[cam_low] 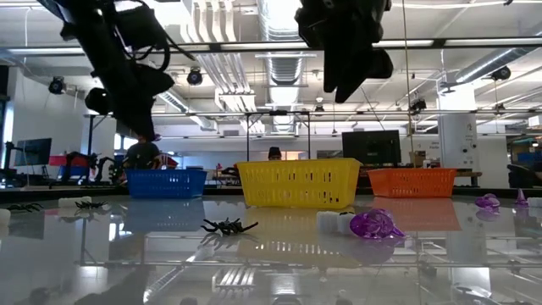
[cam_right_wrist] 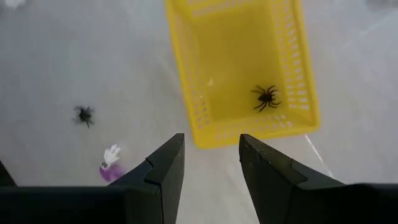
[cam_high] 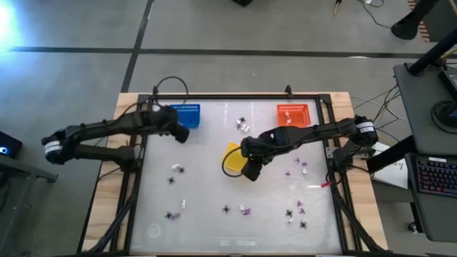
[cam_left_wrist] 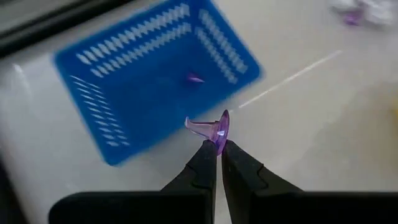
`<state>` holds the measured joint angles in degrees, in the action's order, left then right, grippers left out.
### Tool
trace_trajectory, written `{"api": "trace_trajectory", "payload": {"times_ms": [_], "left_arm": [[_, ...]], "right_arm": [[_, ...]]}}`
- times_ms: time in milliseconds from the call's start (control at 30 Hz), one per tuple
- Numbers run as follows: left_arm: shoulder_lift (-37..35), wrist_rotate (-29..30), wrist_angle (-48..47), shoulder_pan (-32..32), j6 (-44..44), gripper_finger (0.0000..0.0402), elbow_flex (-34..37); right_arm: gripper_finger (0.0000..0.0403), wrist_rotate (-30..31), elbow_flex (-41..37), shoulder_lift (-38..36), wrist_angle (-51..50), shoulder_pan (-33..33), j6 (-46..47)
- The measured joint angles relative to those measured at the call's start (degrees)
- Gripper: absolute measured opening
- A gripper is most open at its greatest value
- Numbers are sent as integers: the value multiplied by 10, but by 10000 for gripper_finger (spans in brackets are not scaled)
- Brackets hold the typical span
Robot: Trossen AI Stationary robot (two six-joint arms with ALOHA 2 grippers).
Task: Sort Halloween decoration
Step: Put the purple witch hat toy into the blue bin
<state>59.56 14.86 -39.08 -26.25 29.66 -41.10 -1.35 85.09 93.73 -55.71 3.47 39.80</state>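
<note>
Left gripper [cam_left_wrist: 216,152]: fingers closed on a translucent purple piece [cam_left_wrist: 214,126], flared and thin-stemmed, held just short of the blue basket [cam_left_wrist: 149,74]. Right gripper [cam_right_wrist: 211,163]: fingers open, empty, above the yellow basket [cam_right_wrist: 242,68] containing one black spider [cam_right_wrist: 266,97].

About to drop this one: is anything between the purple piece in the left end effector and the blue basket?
Nothing visible. The left end effector pinches the purple piece beside the blue basket, whose open top holds only one small purple bit.
</note>
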Motion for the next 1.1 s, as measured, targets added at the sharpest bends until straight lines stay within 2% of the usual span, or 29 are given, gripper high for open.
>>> {"api": "trace_trajectory", "payload": {"times_ms": [233, 400, 800, 933, 1100], "left_arm": [[30, -76, 66, -114, -99, 0, 0], [74, -123, 95, -162, -141, 0, -2], [202, -153, 99, -189, -225, 0, -57], [223, -171, 95, -189, -252, 2, -86], [225, -171, 68, -190, -278, 32, -102]], "right_arm": [[146, 0, 0, 0, 13, -22, 8], [146, -1, 0, 0, 13, -36, 28], [146, -1, 0, 0, 13, -57, 63], [146, -1, 0, 0, 13, -57, 67], [146, -1, 0, 0, 12, -57, 76]]}}
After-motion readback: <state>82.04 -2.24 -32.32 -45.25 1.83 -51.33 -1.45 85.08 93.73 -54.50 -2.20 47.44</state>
